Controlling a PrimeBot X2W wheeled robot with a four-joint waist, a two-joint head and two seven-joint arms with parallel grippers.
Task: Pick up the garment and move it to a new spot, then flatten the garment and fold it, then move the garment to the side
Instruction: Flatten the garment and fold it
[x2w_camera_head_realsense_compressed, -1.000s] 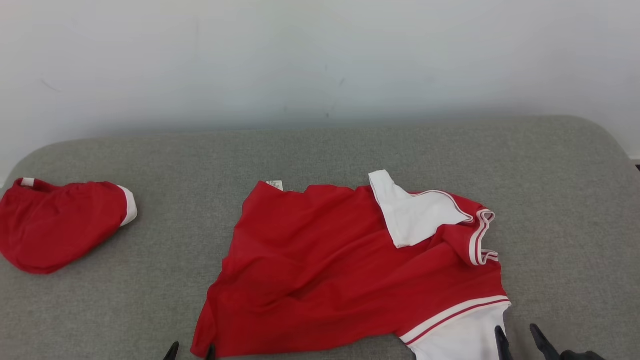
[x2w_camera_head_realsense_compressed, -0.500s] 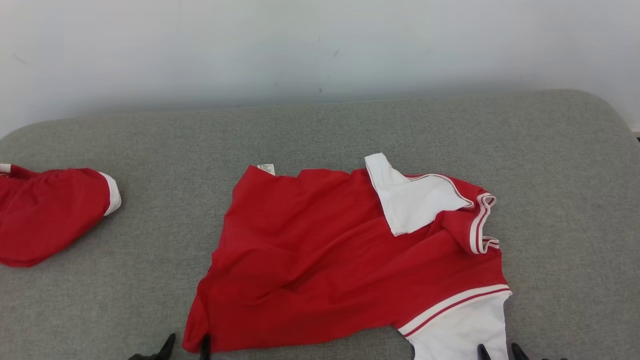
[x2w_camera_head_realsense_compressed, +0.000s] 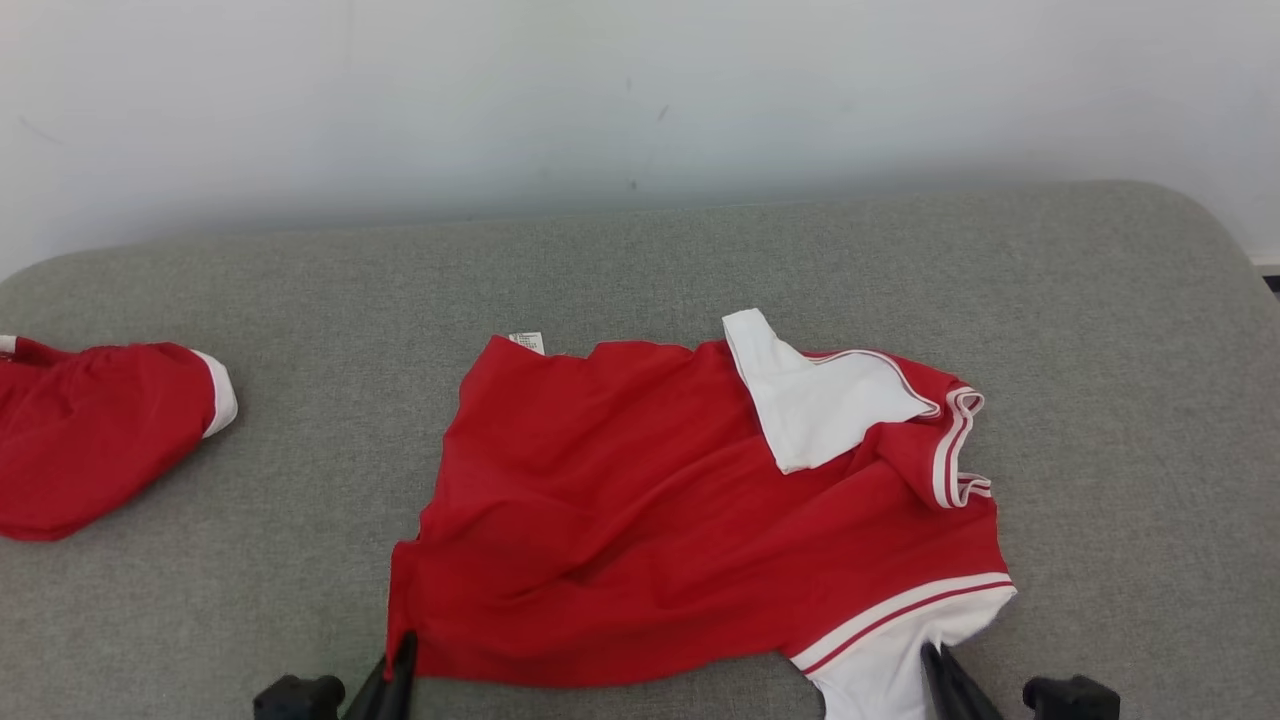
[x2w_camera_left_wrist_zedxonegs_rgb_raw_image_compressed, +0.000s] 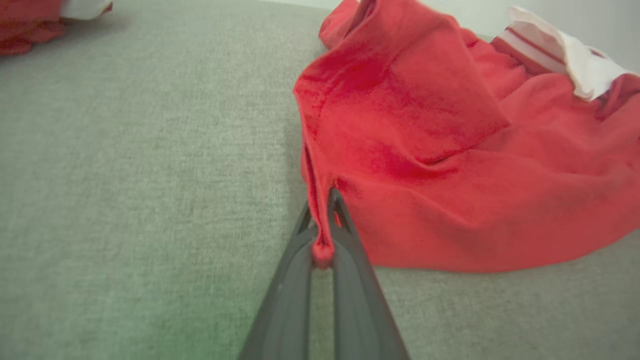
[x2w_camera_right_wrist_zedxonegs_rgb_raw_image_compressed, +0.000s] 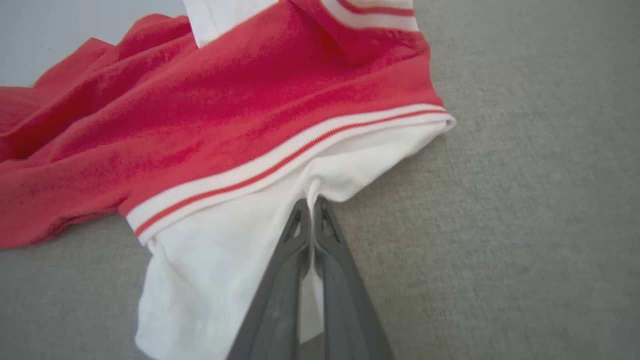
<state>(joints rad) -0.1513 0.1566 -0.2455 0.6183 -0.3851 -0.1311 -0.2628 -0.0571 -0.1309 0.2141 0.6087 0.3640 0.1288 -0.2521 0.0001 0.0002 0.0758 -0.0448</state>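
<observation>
1. The red garment (x2w_camera_head_realsense_compressed: 650, 520) lay rumpled on the tabletop (x2w_camera_head_realsense_compressed: 640, 270), a little right of the middle and close to the near edge.
2. The tabletop was covered in grey fabric with rounded corners, and a pale wall (x2w_camera_head_realsense_compressed: 640, 100) stood behind it.
3. The left gripper (x2w_camera_head_realsense_compressed: 403, 658) was clamped on the garment's near left corner. Red cloth was pinched between the two dark fingers. In the left wrist view a small wad of cloth poked out between the fingers, behind the tips.
4. The right gripper (x2w_camera_head_realsense_compressed: 932, 658) was clamped on the white part (x2w_camera_head_realsense_compressed: 870, 670) at the garment's near right end. The white cloth was drawn into a crease at the fingertips.
5. A white band (x2w_camera_head_realsense_compressed: 900, 612) with a thin red stripe ran between the red body and the white part.
6. A white flap (x2w_camera_head_realsense_compressed: 820, 410) lay folded over the red cloth at the far right.
7. Just beside the flap, striped trim (x2w_camera_head_realsense_compressed: 955, 450) curled up off the cloth.
8. A small white label (x2w_camera_head_realsense_compressed: 527, 342) stuck out at the far left corner.
9. A second red piece of clothing (x2w_camera_head_realsense_compressed: 90, 440) with a white edge lay at the left side of the tabletop, well apart from the garment and partly cut off in the head view.
10. Both grippers sat low by the cloth, well apart from each other, one at each near corner.
</observation>
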